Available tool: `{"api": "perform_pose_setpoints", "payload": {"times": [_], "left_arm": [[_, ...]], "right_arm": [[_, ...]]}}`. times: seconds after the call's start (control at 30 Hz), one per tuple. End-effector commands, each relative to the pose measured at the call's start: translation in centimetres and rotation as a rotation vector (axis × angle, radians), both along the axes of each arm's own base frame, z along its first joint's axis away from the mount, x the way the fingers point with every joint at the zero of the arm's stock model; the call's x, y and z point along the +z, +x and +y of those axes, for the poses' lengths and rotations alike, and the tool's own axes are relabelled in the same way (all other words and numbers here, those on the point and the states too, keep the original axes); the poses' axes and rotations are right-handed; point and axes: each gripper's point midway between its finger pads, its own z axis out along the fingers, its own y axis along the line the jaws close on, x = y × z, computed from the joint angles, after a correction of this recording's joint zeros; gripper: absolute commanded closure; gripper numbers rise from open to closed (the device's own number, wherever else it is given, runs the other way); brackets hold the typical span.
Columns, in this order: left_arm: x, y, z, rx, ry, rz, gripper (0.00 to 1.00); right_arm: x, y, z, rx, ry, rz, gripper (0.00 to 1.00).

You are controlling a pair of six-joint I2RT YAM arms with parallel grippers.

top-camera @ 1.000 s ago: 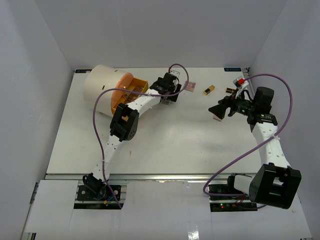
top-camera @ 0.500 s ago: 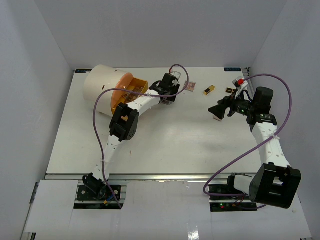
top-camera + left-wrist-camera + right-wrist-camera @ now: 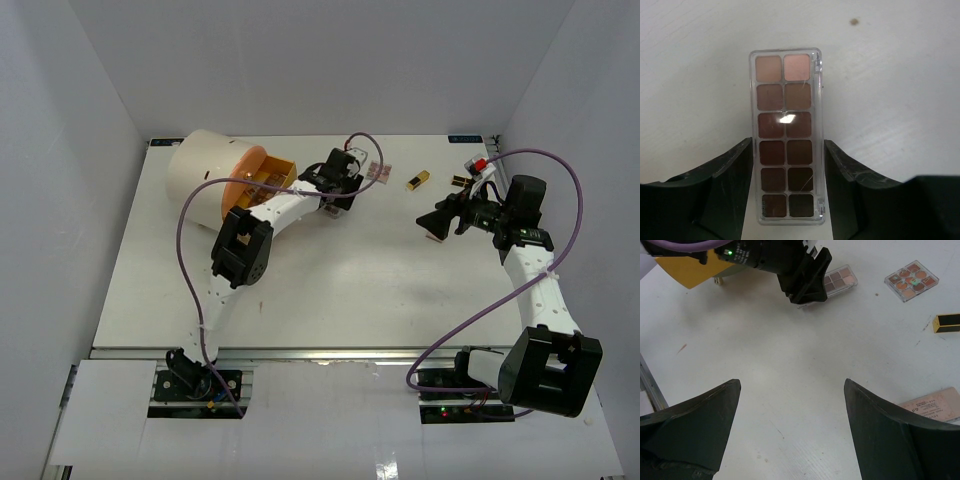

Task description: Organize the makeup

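Eyeshadow palette (image 3: 786, 100) sits between the fingers of the left claw (image 3: 787, 144), mostly hidden from above; right claw (image 3: 791, 383) spread apart.

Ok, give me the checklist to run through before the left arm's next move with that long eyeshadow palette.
1. Long palette centred between the fingers of the left gripper: ok.
2. Both fingers pressing firmly on its long edges: cannot tell; they are right alongside.
3. Palette face up, at the left gripper: ok.
4. Drawer of the cream cylinder pulled open: ok.
5. Right gripper open, empty and apart from the left arm: ok.
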Motion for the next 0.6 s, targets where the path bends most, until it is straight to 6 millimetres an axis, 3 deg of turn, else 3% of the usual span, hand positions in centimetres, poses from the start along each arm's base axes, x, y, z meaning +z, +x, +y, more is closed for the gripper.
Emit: {"api": "perform_pose_setpoints", "payload": {"times": [0.0,0.1,0.2,0.4,0.57], "left_arm": [[13.1,-3.5,-2.3,-0.099,-0.009,-0.231,0.94],[15.5,-5.3,-0.8,-0.083,0.05,-0.287,0.94],[18.6,-6.7,2.3,-0.025,0.109,-0.353,0.94],[19.0,-9.4,9.6,0.135,0.275,-0.383,0.95],[20.0,-10.6,13.9,0.227,0.344,-0.418,0.95]], "right_arm": [[0.9,0.1,0.2,0.021,-0.004,-0.056,0.1],[0.7,0.1,0.3,0.021,-0.004,-0.053,0.1],[0.6,0.1,0.4,0.023,-0.004,-0.049,0.1],[0.1,0.2,0.9,0.033,-0.007,-0.03,0.1],[-0.4,0.3,1.2,0.038,-0.016,-0.019,0.1]]}}
